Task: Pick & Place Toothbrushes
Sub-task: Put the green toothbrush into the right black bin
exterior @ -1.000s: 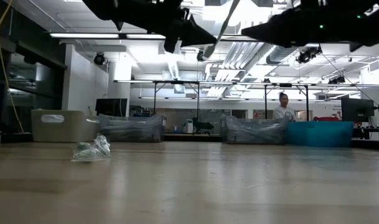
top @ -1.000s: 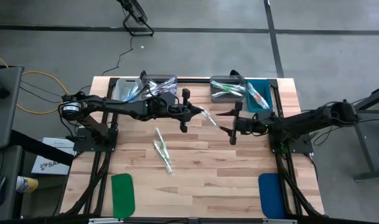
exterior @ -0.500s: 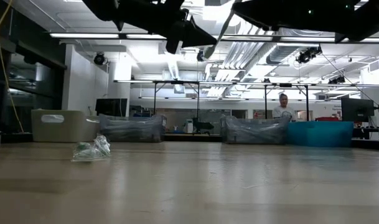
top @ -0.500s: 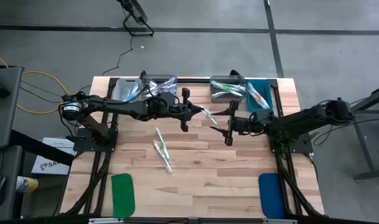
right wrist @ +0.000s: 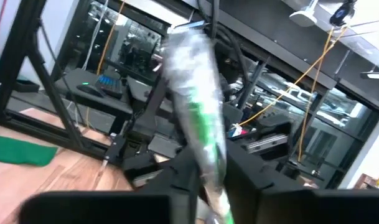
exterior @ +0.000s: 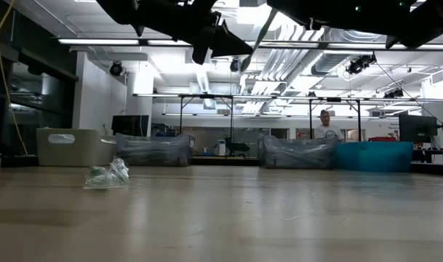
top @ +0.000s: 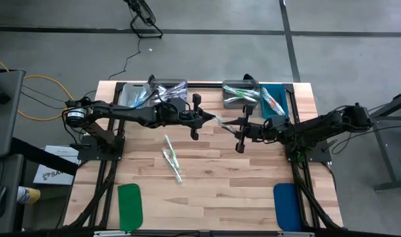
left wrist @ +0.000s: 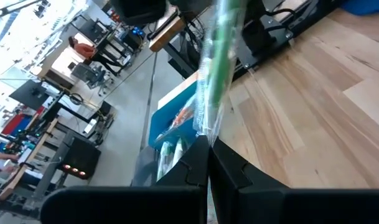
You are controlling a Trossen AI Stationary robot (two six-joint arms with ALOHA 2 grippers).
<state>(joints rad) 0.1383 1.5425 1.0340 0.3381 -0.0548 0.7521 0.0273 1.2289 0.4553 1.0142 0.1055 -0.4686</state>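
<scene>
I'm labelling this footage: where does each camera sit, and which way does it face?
High: overhead, straight down; both arms, wooden table.
Low: tabletop level, facing the room; arms overhead.
Left wrist: on the left arm; shut left gripper holding the clear-wrapped green toothbrush.
Right wrist: on the right arm; right gripper on that toothbrush.
Shared: both wrist views show the toothbrush.

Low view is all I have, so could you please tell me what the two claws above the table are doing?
Observer: They meet in mid-air over the middle of the table. The left claw is shut on one wrapped toothbrush, and the right claw is closing on the same toothbrush's other end.
Operator: Thank you. I can see bins at the back, but not into them. Do they hold anything?
Observer: Yes. The grey bin and the blue bin at the back right both hold wrapped toothbrushes.
</scene>
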